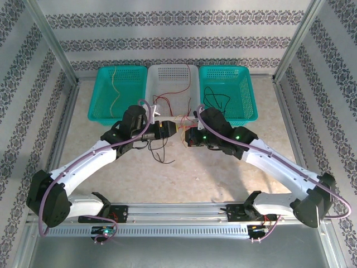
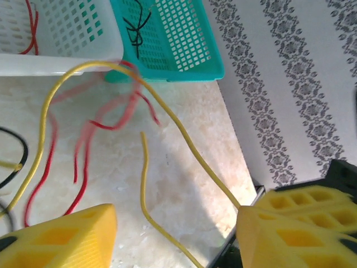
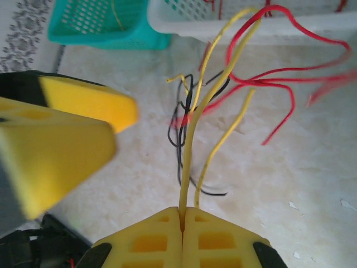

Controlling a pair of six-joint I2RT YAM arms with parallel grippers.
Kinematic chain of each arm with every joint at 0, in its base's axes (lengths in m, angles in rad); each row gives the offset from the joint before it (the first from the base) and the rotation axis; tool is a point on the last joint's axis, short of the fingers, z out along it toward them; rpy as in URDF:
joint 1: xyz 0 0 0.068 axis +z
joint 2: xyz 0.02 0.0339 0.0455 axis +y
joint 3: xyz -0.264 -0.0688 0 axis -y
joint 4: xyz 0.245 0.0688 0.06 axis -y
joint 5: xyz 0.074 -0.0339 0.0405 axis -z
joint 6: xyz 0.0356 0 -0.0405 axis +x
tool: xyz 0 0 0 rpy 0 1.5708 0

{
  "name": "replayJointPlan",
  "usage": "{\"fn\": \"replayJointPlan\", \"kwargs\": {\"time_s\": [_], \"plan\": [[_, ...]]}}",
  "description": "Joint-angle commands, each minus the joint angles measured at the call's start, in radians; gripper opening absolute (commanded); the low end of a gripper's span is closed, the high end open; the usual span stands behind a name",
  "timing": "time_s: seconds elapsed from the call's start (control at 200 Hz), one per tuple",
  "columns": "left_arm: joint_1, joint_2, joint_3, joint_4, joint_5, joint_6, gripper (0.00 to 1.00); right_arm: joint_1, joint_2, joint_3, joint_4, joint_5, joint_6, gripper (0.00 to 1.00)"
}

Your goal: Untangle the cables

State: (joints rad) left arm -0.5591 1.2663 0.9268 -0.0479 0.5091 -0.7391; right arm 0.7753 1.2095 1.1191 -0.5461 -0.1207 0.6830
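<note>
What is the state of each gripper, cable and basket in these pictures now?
Left gripper: open.
Right gripper: shut on yellow cable.
Yellow cable: gripped, tangled.
Red cables: tangled with the yellow cable.
Black cable: tangled with both.
Left basket: holds yellow strand.
White basket: holds red strands.
Right basket: holds black strand.

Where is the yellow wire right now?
In the right wrist view, the yellow wire is pinched between the shut fingers of the right gripper. From there it rises over the table toward the white basket.
</note>
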Motion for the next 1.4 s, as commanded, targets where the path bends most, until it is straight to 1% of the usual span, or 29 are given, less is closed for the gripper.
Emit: {"fn": "replayJointPlan", "kwargs": {"time_s": [0.0,0.095,0.45,0.545,0.68,0.894,1.229,1.324,1.394], "plan": [[-0.018,0.000,0.028,0.078,-0.002,0.001,0.64,0.019,-0.045,0.047,-0.012,0.015,-0.038,0.00],[-0.019,0.006,0.035,0.088,-0.007,0.001,0.66,0.024,-0.074,0.063,-0.011,0.014,-0.047,0.00],[-0.020,0.024,0.044,0.061,-0.041,0.012,0.67,0.041,-0.168,0.107,0.042,-0.080,-0.082,0.00],[-0.019,0.030,0.046,0.044,-0.067,0.022,0.66,0.042,-0.186,0.127,0.046,-0.077,-0.093,0.00],[-0.019,0.036,0.040,0.016,-0.114,0.034,0.61,0.042,-0.213,0.160,0.051,-0.058,-0.114,0.00],[-0.019,0.052,0.000,0.061,-0.093,-0.004,0.58,0.042,-0.229,0.232,0.045,-0.043,-0.156,0.00],[-0.013,0.042,-0.004,0.064,-0.109,-0.013,0.59,0.042,-0.233,0.254,0.027,-0.048,-0.172,0.00],[-0.004,0.040,-0.001,0.067,-0.101,-0.020,0.60,0.042,-0.236,0.255,0.010,-0.031,-0.181,0.00],[0.008,0.026,0.008,0.048,-0.086,-0.009,0.62,0.043,-0.236,0.264,-0.013,-0.024,-0.198,0.00]]}}
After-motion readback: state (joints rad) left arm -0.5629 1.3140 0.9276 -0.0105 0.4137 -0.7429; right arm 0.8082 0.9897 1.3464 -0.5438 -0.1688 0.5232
